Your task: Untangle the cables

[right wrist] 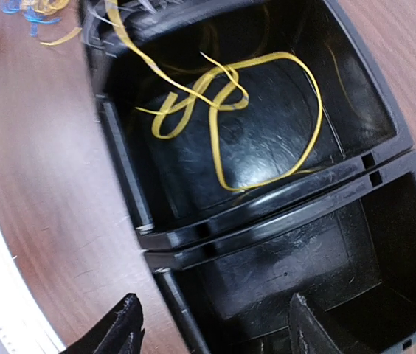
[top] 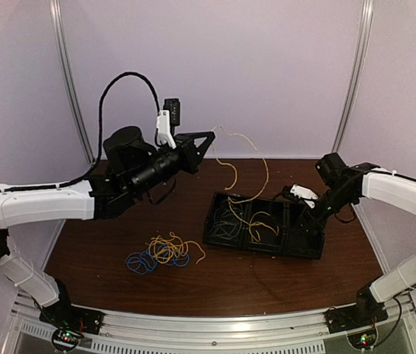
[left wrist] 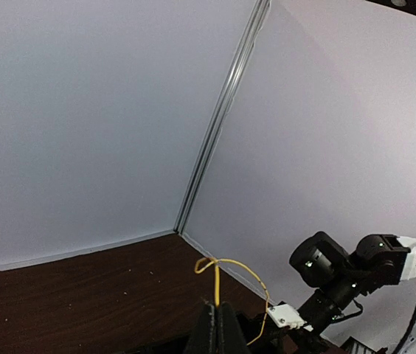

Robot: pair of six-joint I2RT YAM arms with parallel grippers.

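Observation:
My left gripper (top: 209, 136) is raised above the table's back middle, shut on a thin yellow cable (top: 256, 193) that hangs in a long loop down into the black tray (top: 307, 249). In the left wrist view the closed fingertips (left wrist: 220, 318) pinch the yellow cable (left wrist: 216, 284). My right gripper (top: 302, 196) is open and empty over the tray's right end; its fingers (right wrist: 123, 324) straddle the tray's near wall. Yellow cable loops (right wrist: 267, 118) lie in the middle compartment. A tangle of yellow and blue cables (top: 160, 253) lies on the table front left.
The black tray (right wrist: 267, 214) has three compartments; pale grey cable (top: 226, 221) lies in its left one, and the right one under my right gripper holds nothing. White walls and metal posts enclose the brown table (top: 105, 243). A metal rail runs along the front edge.

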